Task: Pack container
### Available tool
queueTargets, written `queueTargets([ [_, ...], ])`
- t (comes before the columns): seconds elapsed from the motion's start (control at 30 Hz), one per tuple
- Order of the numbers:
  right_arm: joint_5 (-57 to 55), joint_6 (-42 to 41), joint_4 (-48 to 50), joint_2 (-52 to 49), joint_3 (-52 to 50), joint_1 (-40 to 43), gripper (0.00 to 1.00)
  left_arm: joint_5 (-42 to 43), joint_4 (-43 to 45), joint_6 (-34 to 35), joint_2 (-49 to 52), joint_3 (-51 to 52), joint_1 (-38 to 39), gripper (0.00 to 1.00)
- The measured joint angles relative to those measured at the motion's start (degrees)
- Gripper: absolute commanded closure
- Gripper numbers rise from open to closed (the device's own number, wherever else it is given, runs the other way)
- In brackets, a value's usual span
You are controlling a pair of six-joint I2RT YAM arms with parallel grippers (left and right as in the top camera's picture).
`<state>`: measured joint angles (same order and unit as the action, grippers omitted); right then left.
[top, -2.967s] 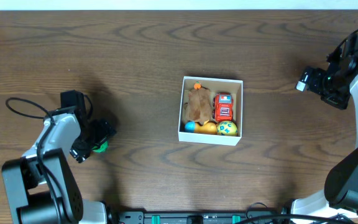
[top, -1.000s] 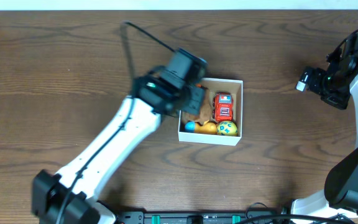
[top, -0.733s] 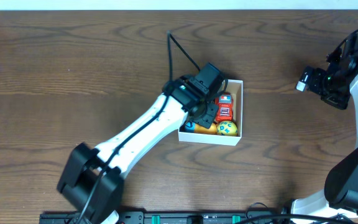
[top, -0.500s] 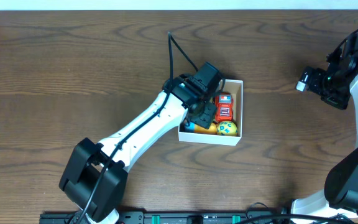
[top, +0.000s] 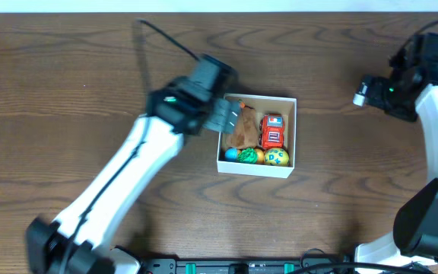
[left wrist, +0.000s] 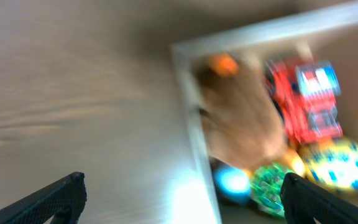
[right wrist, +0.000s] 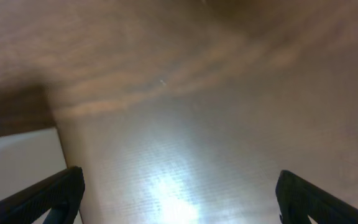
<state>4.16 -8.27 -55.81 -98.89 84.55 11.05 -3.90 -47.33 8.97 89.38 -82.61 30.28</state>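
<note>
The white square container (top: 290,170) sits mid-table. It holds a brown plush toy (top: 242,129), a red truck (top: 273,131), a green ball (top: 247,154), a blue ball (top: 231,154), an orange ball (top: 259,156) and a yellow ball (top: 277,157). My left gripper (top: 230,116) hangs over the container's left wall, open and empty. The left wrist view shows the container's wall (left wrist: 188,124), the plush toy (left wrist: 244,121), the truck (left wrist: 306,99) and the green ball (left wrist: 267,186) between wide jaws. My right gripper (top: 367,93) is open and empty over bare table at the far right.
The dark wood table (top: 90,68) surrounds the container. The table's white far edge (top: 204,6) runs along the top. The right wrist view shows bare wood (right wrist: 185,137) and a white strip (right wrist: 17,168) at its left.
My left arm came from the left with the green ball, reached into the container, left the ball there and has pulled back over the left wall. My right gripper shifted slightly left.
</note>
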Motion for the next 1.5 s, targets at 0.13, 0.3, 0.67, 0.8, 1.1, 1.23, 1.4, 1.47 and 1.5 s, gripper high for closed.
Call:
queueTargets([
  [0.13,-3.63,0.24,7.32,2.21,-0.02,-6.60,0.01,-2.10,1.95,-0.02,-5.46,-0.04,-9.05,0.02],
  [0.3,-5.33,0.28,15.45,4.17,-0.02,-12.33,0.01,-2.93,2.99,0.15,-5.86,-0.04,-20.61,0.02],
  [0.67,-9.09,3.39,12.94,6.32,-0.04,-13.00,0.01,-1.18,0.63,-0.42,-6.14,0.61,-26.45,0.02],
  [0.8,-9.40,3.48,10.84,12.52,-1.44,-13.03,0.01,0.50,2.78,-1.09,-13.99,6.88,-26.45,0.02],
  [1.1,-13.27,0.09,22.40,41.77,-27.69,-14.14,0.01,1.31,9.33,-1.77,-44.78,32.22,-26.45,0.02],
  [1.23,-15.63,-0.96,22.16,56.22,-41.38,-14.40,0.01,1.49,6.82,-1.75,-57.59,39.76,-26.45,0.02],
  [1.4,-17.38,-1.64,22.32,71.67,-50.49,-14.43,0.01,1.62,6.95,-1.75,-66.34,41.48,-26.45,0.02],
  [1.47,-17.75,-1.79,22.01,75.10,-51.91,-14.43,0.01,1.62,6.91,-1.75,-67.43,41.48,-26.45,0.02],
  [1.5,-17.86,-1.79,21.46,76.15,-52.30,-14.43,0.01,1.62,6.93,-1.75,-67.58,41.51,-26.45,0.02],
])
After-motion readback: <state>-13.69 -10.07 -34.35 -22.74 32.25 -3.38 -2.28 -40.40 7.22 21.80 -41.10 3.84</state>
